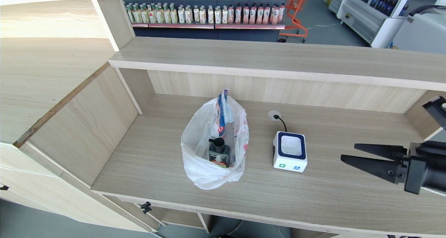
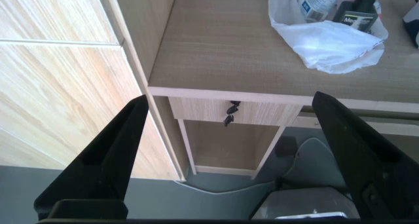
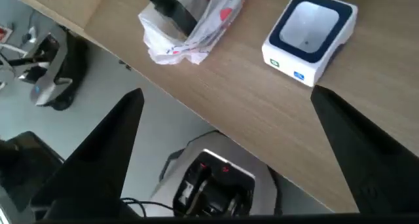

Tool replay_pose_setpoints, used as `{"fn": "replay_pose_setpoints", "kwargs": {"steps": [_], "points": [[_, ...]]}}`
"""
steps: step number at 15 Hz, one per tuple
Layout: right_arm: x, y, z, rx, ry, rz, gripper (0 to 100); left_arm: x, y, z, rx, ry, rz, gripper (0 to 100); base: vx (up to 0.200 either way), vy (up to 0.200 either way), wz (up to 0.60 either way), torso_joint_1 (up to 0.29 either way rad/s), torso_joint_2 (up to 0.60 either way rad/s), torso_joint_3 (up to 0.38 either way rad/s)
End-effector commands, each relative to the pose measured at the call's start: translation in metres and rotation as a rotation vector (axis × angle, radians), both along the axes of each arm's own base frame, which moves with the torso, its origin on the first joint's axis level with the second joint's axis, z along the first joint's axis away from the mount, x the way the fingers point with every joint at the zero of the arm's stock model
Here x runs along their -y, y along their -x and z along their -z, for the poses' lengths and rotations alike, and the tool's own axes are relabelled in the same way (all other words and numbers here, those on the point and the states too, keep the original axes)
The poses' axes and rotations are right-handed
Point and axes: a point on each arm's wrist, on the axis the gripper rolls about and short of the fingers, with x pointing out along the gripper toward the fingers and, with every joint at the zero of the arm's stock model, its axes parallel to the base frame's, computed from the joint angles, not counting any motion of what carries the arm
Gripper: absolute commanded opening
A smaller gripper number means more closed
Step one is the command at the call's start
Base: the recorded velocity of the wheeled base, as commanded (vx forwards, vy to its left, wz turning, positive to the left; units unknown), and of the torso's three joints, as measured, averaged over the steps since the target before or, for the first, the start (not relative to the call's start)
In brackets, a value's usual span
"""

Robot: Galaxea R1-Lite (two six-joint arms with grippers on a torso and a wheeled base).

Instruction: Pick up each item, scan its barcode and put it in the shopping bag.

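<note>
- The shopping bag (image 1: 200, 171) stands pretty much mid-table (image 1: 313, 196), mouth open.
- Inside it there's a dark bottle (image 1: 218, 154) with a black cap at the front. A blue-and-white packet (image 1: 223, 112) pokes up past the rim behind it.
- Near the bag on the robot's right, not touching it, is the scanner (image 1: 290, 151). Its black cable (image 1: 281, 122) runs to a hole further back.
- The right pincer (image 1: 348, 152) hangs over the table's right end, clear of the scanner, spread wide with nothing in it.
- The left pincer (image 2: 229, 99) is out past the table's front edge, left of the bag, also wide open and empty. Keys (image 2: 230, 112) dangle from the drawer front there.
</note>
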Motion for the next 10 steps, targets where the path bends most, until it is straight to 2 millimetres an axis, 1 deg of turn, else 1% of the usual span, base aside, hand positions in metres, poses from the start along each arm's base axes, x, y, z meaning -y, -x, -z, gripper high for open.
{"fn": "replay_pose_setpoints", "kwargs": {"steps": [1, 2, 3, 4, 6, 7, 8, 9, 10], "points": [[0.024, 0.094, 0.037, 0.021, 0.169, 0.347, 100, 0.0, 0.0, 0.0, -0.001, 0.0, 0.0, 100, 0.0, 0.0, 0.0, 0.0, 0.0, 0.0], [0.027, 0.117, 0.058, 0.051, 0.21, 0.471, 100, 0.0, 0.0, 0.0, -0.001, 0.0, 0.0, 100, 0.0, 0.0, 0.0, 0.0, 0.0, 0.0], [0.029, 0.138, 0.076, 0.125, 0.227, 0.582, 100, 0.0, 0.0, 0.0, -0.001, 0.0, 0.0, 100, 0.0, 0.0, 0.0, 0.0, 0.0, 0.0], [0.029, 0.153, 0.087, 0.2, 0.207, 0.605, 100, 0.0, 0.0, 0.0, -0.001, 0.0, 0.0, 100, 0.0, 0.0, 0.0, 0.0, 0.0, 0.0], [0.029, 0.165, 0.109, 0.257, 0.19, 0.635, 100, 0.0, 0.0, 0.0, -0.001, 0.0, 0.0, 100, 0.0, 0.0, 0.0, 0.0, 0.0, 0.0], [0.029, 0.175, 0.114, 0.331, 0.172, 0.685, 100, 0.0, 0.0, 0.0, 0.0, 0.0, 0.0, 100, 0.0, 0.0, 0.0, 0.0, 0.0, 0.0], [0.03, 0.179, 0.121, 0.318, 0.177, 0.678, 100, 0.0, 0.0, 0.0, -0.001, 0.0, 0.0, 100, 0.0, 0.0, 0.0, 0.0, 0.0, 0.0], [0.03, 0.183, 0.121, 0.37, 0.162, 0.66, 100, 0.0, 0.0, 0.0, 0.0, 0.0, 0.0, 100, 0.0, 0.0, 0.0, 0.0, 0.0, 0.0], [0.03, 0.183, 0.121, 0.369, 0.157, 0.659, 100, 0.0, 0.0, 0.0, -0.001, 0.0, 0.0, 100, 0.0, 0.0, 0.0, 0.0, 0.0, 0.0]]}}
